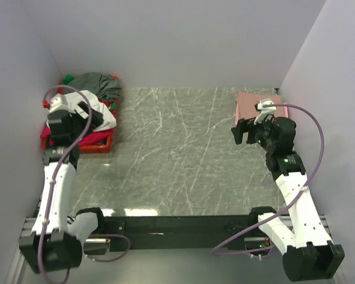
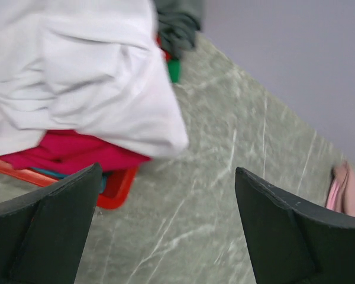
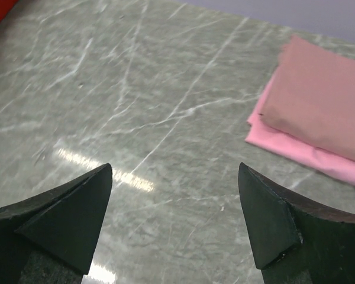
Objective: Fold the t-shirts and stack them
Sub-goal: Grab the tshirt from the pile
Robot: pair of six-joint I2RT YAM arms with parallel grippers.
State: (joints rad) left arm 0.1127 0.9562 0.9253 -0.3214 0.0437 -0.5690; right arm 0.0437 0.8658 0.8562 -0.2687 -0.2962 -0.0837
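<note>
Inside red basket (image 2: pixel 118 188): white, magenta t-shirts (image 2: pixel 94 77); left end effector (image 2: pixel 168 171), right end effector (image 3: pixel 175 168) released.

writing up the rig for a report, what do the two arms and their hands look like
The left arm and right arm have white links with black joints and black bases. A mauve cable loops along each. The left hand and right hand have plain black wedge-shaped fingers.
</note>
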